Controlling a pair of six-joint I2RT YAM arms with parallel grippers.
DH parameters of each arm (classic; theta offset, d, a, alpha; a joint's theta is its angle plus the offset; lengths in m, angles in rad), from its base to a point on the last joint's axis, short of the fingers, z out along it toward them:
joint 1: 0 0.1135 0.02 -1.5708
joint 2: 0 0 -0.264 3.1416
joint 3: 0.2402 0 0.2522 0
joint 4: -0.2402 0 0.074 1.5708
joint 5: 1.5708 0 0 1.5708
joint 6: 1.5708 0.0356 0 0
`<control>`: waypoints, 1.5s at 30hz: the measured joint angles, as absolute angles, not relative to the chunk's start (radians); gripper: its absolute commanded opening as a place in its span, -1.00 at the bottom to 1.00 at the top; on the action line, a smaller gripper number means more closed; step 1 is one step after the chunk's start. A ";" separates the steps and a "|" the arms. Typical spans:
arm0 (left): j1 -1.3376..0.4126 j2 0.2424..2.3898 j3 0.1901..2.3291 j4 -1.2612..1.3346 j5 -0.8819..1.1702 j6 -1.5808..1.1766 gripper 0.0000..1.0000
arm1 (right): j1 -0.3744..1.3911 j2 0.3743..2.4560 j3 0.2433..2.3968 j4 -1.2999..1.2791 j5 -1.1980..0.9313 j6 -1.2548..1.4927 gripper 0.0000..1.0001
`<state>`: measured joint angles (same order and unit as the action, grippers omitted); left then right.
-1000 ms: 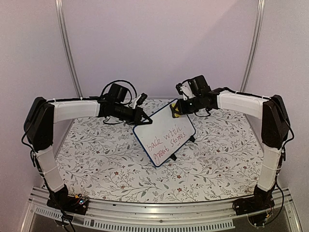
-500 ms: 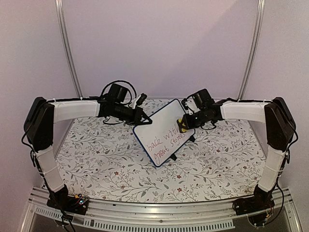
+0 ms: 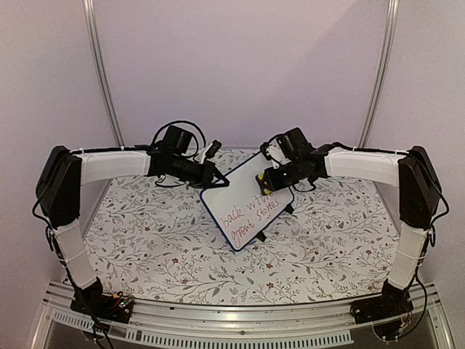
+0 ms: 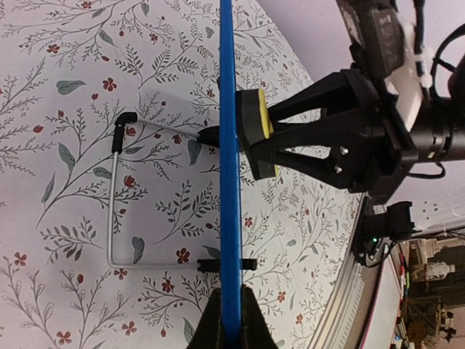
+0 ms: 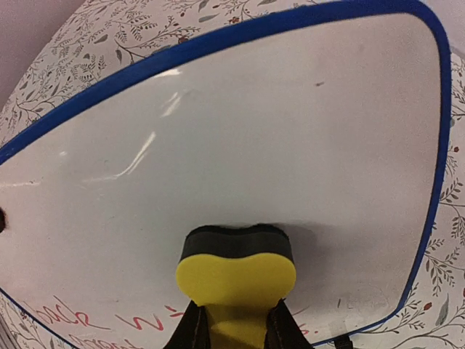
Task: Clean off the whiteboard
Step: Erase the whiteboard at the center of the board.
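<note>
Whiteboard point(image 3: 236, 200) stands near mid-table on the floral cloth point(image 3: 160, 240), propped on a wire stand point(image 4: 110, 211) and turned diagonally in the top view.

Frame is blue with rounded corners. The upper part of the face is clean white, with glare streaks only. The lower part carries two handwritten lines:
- Upper line, red: reads "back wi…", its end broken and faint.
- Lower line, red: reads "great stories", whole.

Left gripper point(image 4: 231, 320) is closed on the board's far-left edge, the blue frame pinched between its fingers.

Right gripper point(image 5: 232, 331) is clamped on the eraser point(image 5: 236, 273), which has a yellow back and a black pad. The pad is pressed flat against the board's face, just above the tail of the upper line, towards the right-hand edge.
</note>
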<state>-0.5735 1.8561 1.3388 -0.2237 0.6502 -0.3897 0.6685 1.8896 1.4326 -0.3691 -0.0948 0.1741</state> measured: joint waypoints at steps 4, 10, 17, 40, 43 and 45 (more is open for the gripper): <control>-0.574 1.856 1.339 -0.224 0.650 -0.390 -1.00 | 0.752 1.865 1.391 -0.341 -0.044 0.126 -0.66; -0.575 1.856 1.340 -0.222 0.656 -0.374 -1.00 | 0.871 1.787 1.300 -0.326 0.001 0.060 -0.67; -0.575 1.856 1.340 -0.222 0.657 -0.371 -1.00 | 0.955 1.779 1.348 -0.350 0.069 0.043 -0.69; -0.576 1.856 1.340 -0.222 0.654 -0.371 -1.00 | 1.061 1.892 1.492 -0.440 0.113 0.081 -0.72; -0.576 1.856 1.340 -0.222 0.653 -0.371 -1.00 | 1.065 1.913 1.503 -0.445 0.114 0.087 -0.72; -0.576 1.856 1.340 -0.222 0.653 -0.371 -1.00 | 1.066 1.927 1.505 -0.451 0.115 0.089 -0.72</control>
<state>-0.5758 1.8557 1.3399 -0.2218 0.6533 -0.3706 1.0660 1.9270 1.5051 -0.4515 0.1150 0.0895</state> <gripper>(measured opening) 0.028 0.202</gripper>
